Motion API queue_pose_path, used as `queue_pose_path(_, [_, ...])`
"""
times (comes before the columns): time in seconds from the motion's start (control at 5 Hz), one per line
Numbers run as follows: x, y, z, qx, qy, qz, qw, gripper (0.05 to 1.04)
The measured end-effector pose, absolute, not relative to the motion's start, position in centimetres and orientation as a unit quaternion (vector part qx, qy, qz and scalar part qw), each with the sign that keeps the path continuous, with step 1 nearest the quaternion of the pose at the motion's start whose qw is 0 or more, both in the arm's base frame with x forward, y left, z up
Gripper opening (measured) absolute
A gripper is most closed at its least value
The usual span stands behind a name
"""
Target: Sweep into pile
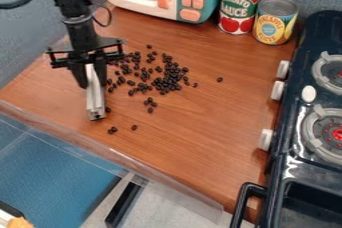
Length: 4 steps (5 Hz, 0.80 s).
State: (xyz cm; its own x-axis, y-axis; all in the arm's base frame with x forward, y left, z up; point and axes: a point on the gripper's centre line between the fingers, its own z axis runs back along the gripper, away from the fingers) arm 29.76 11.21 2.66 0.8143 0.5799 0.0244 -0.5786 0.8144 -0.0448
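So here's the arm [79, 29] coming in from eleven o'clock, with the jaws clamped around the top of a pale metal bar [95, 94]. Take twelve as the view's top edge: the bar hangs nearly twelve to six, its lower end close over the desk [194, 137], and whether it touches down, I can't tell.

And there's the target, the dark beans [170, 78], spread loosely on the wood. From the jaws, the thick of them lies straight out at three o'clock. From the bar's lower end it's more like between one and two. That's the relation that matters: the bar's long side runs across the line to the heap, so it looks set to work as a blade, pushing toward three.

But look at the strays! One bean [107, 109] sits just beside the bar, right on the heap side, nicely placed to be carried along. A little group [112, 130] is out at between four and five from the bar's end, past its reach as it hangs. To bring those in, I'd judge the bar must first drop round to their seven o'clock side, then drive toward one. And one loner [220, 79], well apart at three o'clock from the heap, wants the opposite stroke, from its far side back toward nine.
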Motion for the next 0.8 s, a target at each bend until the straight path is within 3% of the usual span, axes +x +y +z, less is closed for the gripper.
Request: queue_pose_path(0.8, [32.3,6.3,2.8,-0.034,-0.023,0.302,0.952,0.336])
